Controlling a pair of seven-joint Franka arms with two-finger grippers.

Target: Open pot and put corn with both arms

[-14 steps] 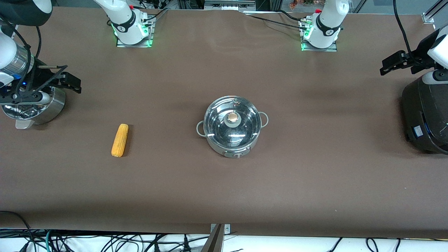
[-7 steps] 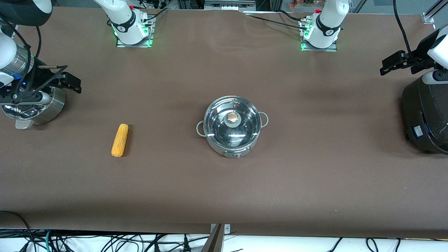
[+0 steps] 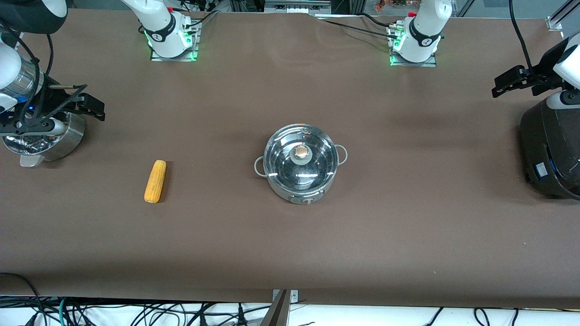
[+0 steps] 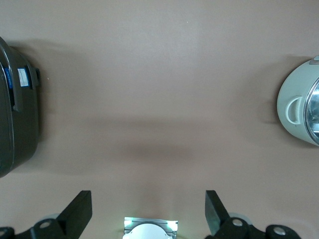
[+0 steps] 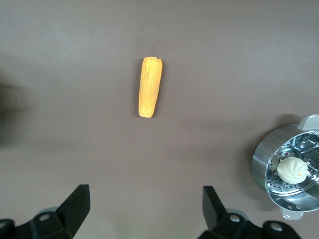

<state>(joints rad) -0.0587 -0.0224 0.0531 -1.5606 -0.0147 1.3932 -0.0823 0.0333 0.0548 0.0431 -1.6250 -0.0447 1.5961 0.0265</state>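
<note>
The steel pot [image 3: 300, 170] stands mid-table with its glass lid [image 3: 312, 174] on; its edge shows in the left wrist view [image 4: 299, 107]. The corn [image 3: 155, 181] lies bare on the table, toward the right arm's end; it also shows in the right wrist view [image 5: 149, 86]. My right gripper [image 3: 88, 105] hangs open and empty in the air by the steamer basket, its own view [image 5: 145, 209] showing the jaws wide apart. My left gripper [image 3: 507, 83] hangs open and empty above the table beside the rice cooker, jaws wide apart in its own view [image 4: 148, 214].
A perforated steel steamer basket [image 3: 68, 138] with a white bun [image 5: 292, 170] stands at the right arm's end. A large black rice cooker [image 3: 550, 149] stands at the left arm's end, also in the left wrist view [image 4: 15, 104]. The brown table [image 3: 408, 226] ends at its front edge.
</note>
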